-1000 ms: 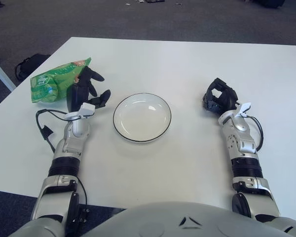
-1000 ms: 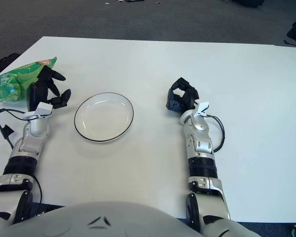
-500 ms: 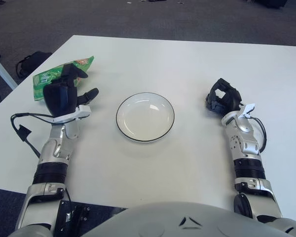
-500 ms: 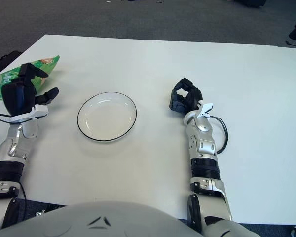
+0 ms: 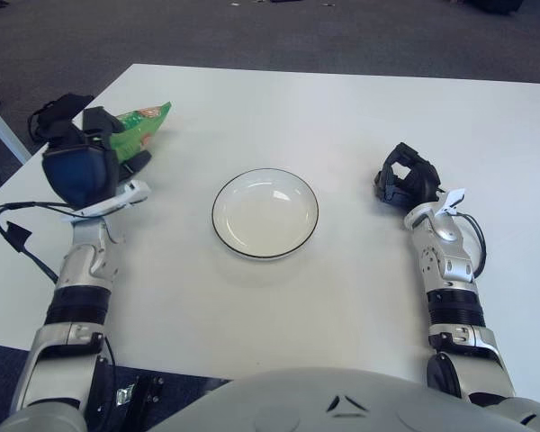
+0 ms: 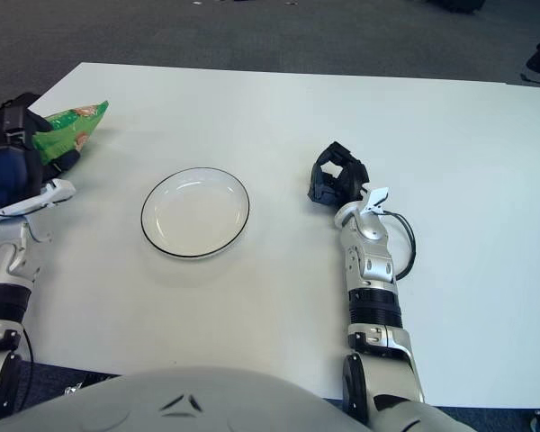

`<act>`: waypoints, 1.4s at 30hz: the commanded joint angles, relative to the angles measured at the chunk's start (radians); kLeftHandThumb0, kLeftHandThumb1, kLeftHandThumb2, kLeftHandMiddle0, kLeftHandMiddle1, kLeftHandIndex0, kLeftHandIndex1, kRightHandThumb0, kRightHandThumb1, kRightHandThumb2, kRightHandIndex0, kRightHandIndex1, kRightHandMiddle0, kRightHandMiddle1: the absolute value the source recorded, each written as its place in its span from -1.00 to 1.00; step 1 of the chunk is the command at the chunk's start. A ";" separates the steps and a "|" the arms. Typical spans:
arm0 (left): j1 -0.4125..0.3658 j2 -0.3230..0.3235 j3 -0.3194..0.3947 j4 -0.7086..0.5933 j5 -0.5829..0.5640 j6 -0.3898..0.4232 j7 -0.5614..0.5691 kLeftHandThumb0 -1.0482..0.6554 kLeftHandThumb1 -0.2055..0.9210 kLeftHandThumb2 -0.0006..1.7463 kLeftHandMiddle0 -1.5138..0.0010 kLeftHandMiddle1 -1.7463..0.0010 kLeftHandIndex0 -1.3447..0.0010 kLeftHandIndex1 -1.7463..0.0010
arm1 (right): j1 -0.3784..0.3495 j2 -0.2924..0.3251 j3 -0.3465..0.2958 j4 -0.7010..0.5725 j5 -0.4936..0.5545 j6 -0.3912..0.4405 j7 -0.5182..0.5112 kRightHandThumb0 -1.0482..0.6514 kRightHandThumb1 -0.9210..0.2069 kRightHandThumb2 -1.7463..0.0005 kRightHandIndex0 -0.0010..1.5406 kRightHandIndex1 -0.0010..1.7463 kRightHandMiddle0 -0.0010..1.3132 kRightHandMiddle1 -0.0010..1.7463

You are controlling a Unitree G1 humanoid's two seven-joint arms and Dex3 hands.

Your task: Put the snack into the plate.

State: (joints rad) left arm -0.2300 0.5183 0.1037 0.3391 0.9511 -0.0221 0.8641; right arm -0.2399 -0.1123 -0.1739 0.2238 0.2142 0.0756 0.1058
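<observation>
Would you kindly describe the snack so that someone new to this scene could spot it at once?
Start at the white table and go to its far left corner, left of the black-rimmed plate. There the left hand covers most of a crinkly bag, the snack. It is the only bright green thing on the table.

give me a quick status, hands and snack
Left robot hand over the snack bag, grip unconfirmed. Right robot hand curled, idle right of plate. Nothing blocking.
</observation>
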 commanded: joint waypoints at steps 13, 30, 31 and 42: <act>-0.107 0.060 -0.079 0.199 -0.009 0.155 -0.037 -0.85 1.00 0.01 0.99 0.42 1.00 0.06 | 0.078 0.009 0.013 0.038 -0.007 0.064 0.001 -0.35 0.15 -0.57 0.65 1.00 -0.01 1.00; -0.371 0.115 -0.220 0.694 -0.139 0.046 -0.132 -1.00 1.00 -0.02 1.00 1.00 1.00 0.59 | 0.072 -0.003 0.020 0.058 -0.017 0.044 0.019 -0.35 0.15 -0.57 0.65 1.00 -0.01 1.00; -0.382 0.115 -0.228 0.711 -0.148 0.039 -0.145 -1.00 1.00 -0.05 1.00 1.00 1.00 0.63 | 0.072 -0.005 0.020 0.060 -0.017 0.042 0.021 -0.35 0.15 -0.57 0.65 1.00 -0.01 1.00; -0.472 0.084 -0.302 0.827 -0.236 -0.029 -0.319 -1.00 1.00 -0.20 1.00 1.00 1.00 0.84 | 0.071 -0.018 0.030 0.071 -0.032 0.023 0.041 -0.35 0.14 -0.56 0.65 1.00 -0.02 1.00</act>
State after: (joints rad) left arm -0.6724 0.6169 -0.1762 1.1275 0.7319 -0.0273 0.5907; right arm -0.2320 -0.1361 -0.1540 0.2317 0.1938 0.0564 0.1417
